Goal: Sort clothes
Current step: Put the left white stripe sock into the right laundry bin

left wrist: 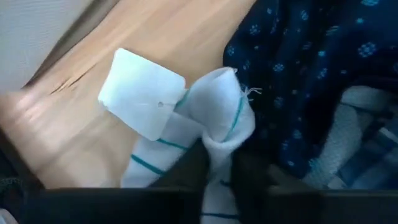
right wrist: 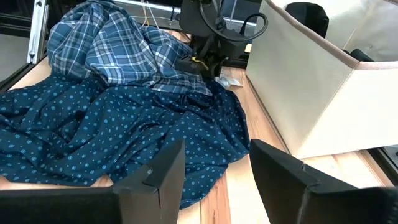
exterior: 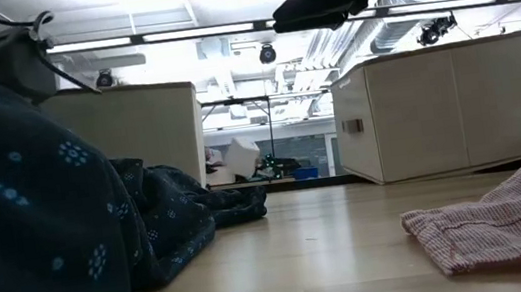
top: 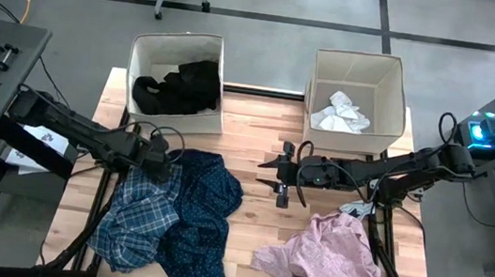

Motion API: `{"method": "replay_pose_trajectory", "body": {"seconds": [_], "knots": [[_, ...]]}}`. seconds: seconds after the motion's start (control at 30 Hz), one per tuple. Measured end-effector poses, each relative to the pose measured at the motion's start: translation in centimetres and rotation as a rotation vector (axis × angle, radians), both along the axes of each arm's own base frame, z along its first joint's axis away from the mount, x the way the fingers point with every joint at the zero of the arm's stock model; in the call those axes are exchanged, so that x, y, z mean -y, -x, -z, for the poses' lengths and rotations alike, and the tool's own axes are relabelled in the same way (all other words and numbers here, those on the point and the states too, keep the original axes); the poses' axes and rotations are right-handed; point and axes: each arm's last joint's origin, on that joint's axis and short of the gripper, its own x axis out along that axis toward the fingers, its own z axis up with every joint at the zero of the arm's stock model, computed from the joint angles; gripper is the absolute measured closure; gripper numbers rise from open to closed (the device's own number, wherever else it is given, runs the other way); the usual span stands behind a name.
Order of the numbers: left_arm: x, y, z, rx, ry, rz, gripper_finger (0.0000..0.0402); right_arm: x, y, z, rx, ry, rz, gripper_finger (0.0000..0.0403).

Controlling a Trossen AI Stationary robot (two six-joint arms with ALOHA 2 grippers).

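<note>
Sock [left wrist: 211, 130] (striped) against navy shirt [left wrist: 311, 68]

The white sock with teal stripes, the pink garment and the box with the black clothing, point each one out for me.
white sock [left wrist: 217, 118]: left wrist view, on its bunched folded end.
pink garment [top: 327, 257]: high view, middle of the crumpled heap.
left box [top: 143, 48]: high view, its pale inner wall.

We see bare desk [top: 252, 217] between the navy shirt [top: 205, 211] and the pink garment [top: 327, 257] — a free lane; behind, a gap parts the two boxes [top: 177, 78] — open tops.
</note>
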Motion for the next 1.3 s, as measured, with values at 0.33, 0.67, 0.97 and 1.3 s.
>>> {"method": "replay_pose_trajectory", "body": {"seconds": [0.33, 0.67, 0.97, 1.3], "knots": [[0.1, -4.6, -8.0, 0.187, -0.225, 0.172, 0.0397, -0.1, -0.6, 0.7, -0.005, -0.008, 0.004, 0.0234], [2.4, -10.0, -15.0, 0.700, -0.433, 0.521, 0.0399, -0.4, -2.3, 3.6, -0.054, -0.019, 0.010, 0.0234], [4.0, -14.2, -13.5, 0.768, -0.525, 0.686, 0.0400, -0.2, -1.5, 4.2, -0.152, 0.001, 0.099, 0.0234], [6.4, -18.9, -2.4, 0.526, -0.246, 0.956, 0.0345, 0.0, -0.4, 4.2, -0.239, -0.090, 0.170, 0.0234]]}}
